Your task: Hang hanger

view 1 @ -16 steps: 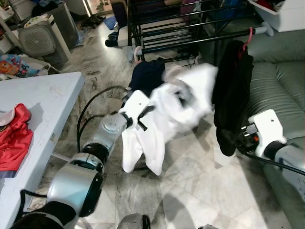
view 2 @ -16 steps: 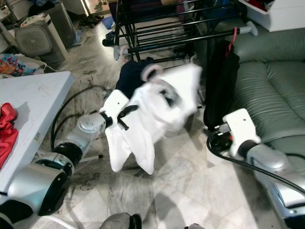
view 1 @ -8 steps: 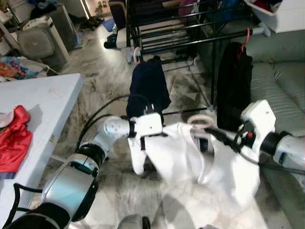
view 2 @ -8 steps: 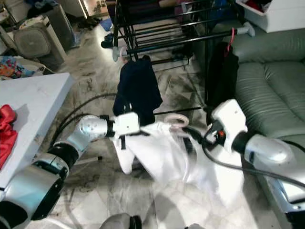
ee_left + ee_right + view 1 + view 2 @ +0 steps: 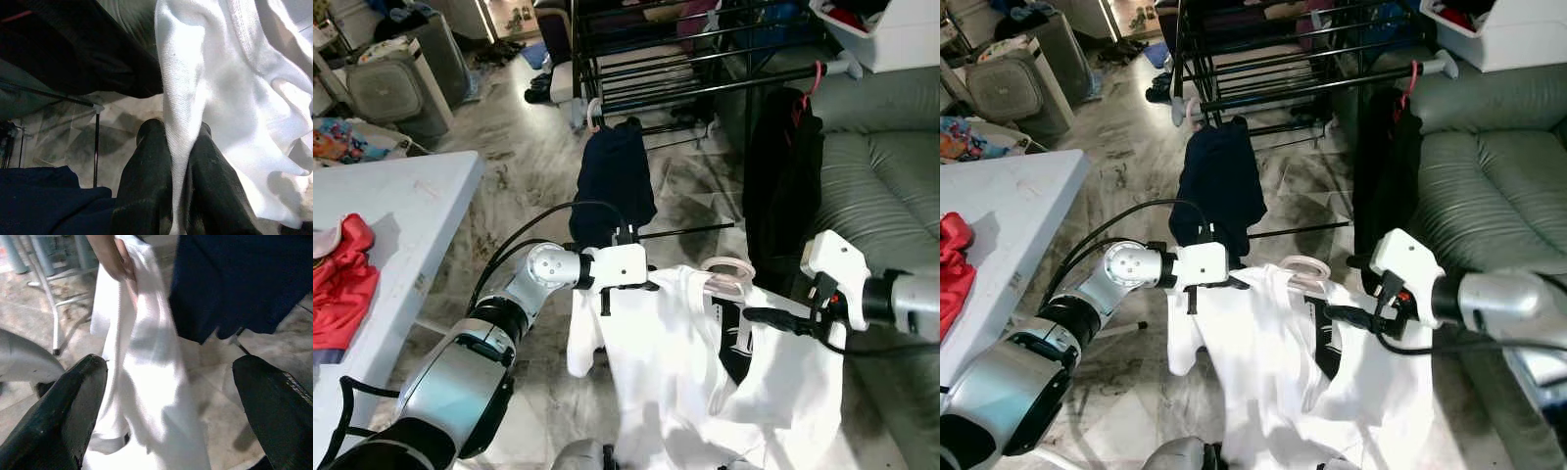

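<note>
The left gripper (image 5: 178,196) is pinched tight on a fold of the limp white cotton shirt (image 5: 675,372), its two black fingers (image 5: 146,186) closed with the cloth running up between them, so that shoulder of the garment hangs straight off the hand. Across from it the right gripper (image 5: 773,318) reaches in from the sofa side with its fingers spread wide in the wrist view, the shirt running down between them. The pale pink plastic hanger (image 5: 726,267) has its looped hook poking up out of the collar, sitting between the two hands, a touch nearer the right one and slightly above its fingertips. The hanger's body is buried in the cloth, so its exact line is hard to call, though it looks to run roughly from one hand toward the other. The black metal drying rack (image 5: 705,69) stands beyond both hands, up and forward, with a dark navy garment (image 5: 617,181) hanging ahead of the left hand and a black garment (image 5: 783,186) ahead of the right. My read: the right hand is the natural one to take the hook, then the whole load has to rise and go forward to the rail between the two dark garments.
</note>
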Controlling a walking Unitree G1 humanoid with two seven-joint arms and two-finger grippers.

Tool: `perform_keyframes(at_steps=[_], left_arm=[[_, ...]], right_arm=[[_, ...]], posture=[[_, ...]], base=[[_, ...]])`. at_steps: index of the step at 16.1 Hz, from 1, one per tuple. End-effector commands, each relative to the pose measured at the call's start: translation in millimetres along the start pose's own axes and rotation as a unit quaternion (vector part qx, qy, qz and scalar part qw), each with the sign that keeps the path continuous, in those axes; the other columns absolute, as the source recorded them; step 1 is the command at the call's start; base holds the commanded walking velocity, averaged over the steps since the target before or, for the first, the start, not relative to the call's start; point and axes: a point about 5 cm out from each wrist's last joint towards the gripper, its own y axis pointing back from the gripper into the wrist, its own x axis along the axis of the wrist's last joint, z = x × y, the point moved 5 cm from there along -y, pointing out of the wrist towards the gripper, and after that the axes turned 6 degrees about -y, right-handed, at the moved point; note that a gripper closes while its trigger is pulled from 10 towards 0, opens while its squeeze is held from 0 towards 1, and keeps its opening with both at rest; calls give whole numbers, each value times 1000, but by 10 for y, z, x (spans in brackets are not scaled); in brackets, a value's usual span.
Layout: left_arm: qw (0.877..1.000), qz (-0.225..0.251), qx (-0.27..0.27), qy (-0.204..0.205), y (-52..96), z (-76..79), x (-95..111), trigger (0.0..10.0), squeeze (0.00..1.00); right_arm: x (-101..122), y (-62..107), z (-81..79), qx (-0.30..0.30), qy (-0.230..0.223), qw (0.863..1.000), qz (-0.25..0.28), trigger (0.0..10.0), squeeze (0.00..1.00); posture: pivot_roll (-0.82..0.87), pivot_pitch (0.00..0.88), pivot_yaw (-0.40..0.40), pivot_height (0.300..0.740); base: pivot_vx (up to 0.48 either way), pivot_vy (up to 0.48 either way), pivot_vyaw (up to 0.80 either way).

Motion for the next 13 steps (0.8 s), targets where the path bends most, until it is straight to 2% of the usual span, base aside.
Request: perform_keyframes(at_steps=[1,3,4,8,9,10,12,13], left_arm=[[999,13,15,-27,54,-127,81,10000,0],[999,17,-3,-39,39,-59,94,10000,0],[999,18,-7,-42,35,-40,96,10000,0],[999,19,-9,-44,34,-33,96,10000,0],[999,19,-9,-44,33,-27,97,10000,0],[999,21,-8,-43,32,-32,102,10000,0],[999,20,-7,-43,37,-39,102,10000,0],[999,20,-7,-43,42,-44,99,10000,0]], right_arm=[[-43,20,-8,38,8,999,-34,10000,0],[-124,47,97,45,35,996,-74,10000,0],[-146,57,129,52,31,995,-84,10000,0],[-154,62,135,57,28,994,-88,10000,0],[-312,53,122,78,15,990,-119,0,0],[-519,-14,58,100,-4,984,-146,0,0],[-622,-42,1,109,-6,981,-160,0,0],[-702,-47,-34,119,-8,978,-170,1922,0]], posture=[[-93,0,91,740],[-92,0,86,740],[-92,0,85,740],[-92,0,85,740],[-89,0,81,740],[-88,0,81,740],[-84,0,81,740],[-83,0,81,740]], base=[[0,0,0],[0,0,0],[0,0,0],[0,0,0],[0,0,0],[0,0,0],[0,0,0],[0,0,0]])
